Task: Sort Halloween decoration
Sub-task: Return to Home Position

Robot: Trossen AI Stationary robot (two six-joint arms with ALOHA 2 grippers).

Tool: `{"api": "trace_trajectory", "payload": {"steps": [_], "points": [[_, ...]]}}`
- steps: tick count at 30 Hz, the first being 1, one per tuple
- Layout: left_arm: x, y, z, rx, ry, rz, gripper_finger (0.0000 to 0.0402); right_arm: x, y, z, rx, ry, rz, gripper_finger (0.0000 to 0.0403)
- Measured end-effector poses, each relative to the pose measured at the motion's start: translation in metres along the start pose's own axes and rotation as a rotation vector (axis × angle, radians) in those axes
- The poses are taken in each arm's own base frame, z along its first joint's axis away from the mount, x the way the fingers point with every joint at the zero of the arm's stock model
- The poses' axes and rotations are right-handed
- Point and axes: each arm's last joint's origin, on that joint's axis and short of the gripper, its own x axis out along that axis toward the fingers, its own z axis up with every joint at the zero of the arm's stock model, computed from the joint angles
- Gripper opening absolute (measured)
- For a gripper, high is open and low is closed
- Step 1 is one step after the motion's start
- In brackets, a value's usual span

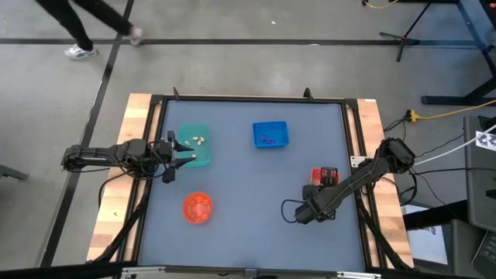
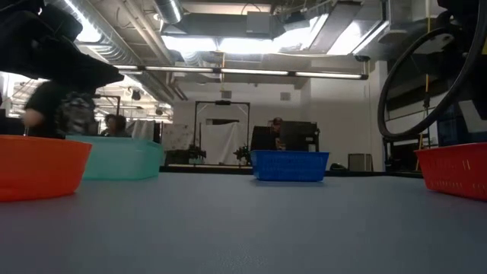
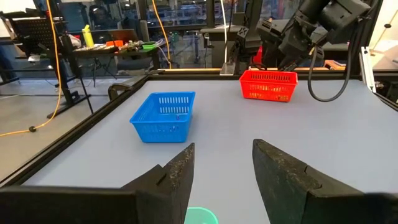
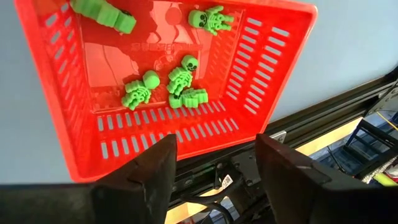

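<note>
Left gripper (image 3: 224, 146) and right gripper (image 4: 216, 140) gape empty over the blue-grey table (image 1: 248, 186), a person (image 1: 63, 19) beyond.

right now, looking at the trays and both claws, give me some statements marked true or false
1. The red tray holds green skeletons. True.
2. The right claw grips a skeleton. False: it is open and empty, by the red tray.
3. The teal tray holds white trinkets. True.
4. The left claw is shut. False: it is open and holds nothing.
</note>
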Motion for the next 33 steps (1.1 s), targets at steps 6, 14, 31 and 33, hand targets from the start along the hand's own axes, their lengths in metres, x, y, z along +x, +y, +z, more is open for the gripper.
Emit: {"api": "trace_trajectory", "payload": {"steps": [6,14,31,33], "points": [[0.000,0.000,0.000,0.000,0.000,0.000,0.0148,0.000,0.002,0.002,0.004,-0.024,0.021,0.0216],[0.000,0.000,0.000,0.000,0.000,0.000,0.0148,-0.001,0.008,0.010,0.016,-0.100,0.084,0.0216],[0.000,0.000,0.000,0.000,-0.001,0.000,0.0148,-0.001,0.009,0.010,0.017,-0.104,0.089,0.0216],[0.000,0.000,0.000,0.000,0.000,0.000,0.0148,-0.001,0.009,0.010,0.017,-0.105,0.089,0.0215]]}}
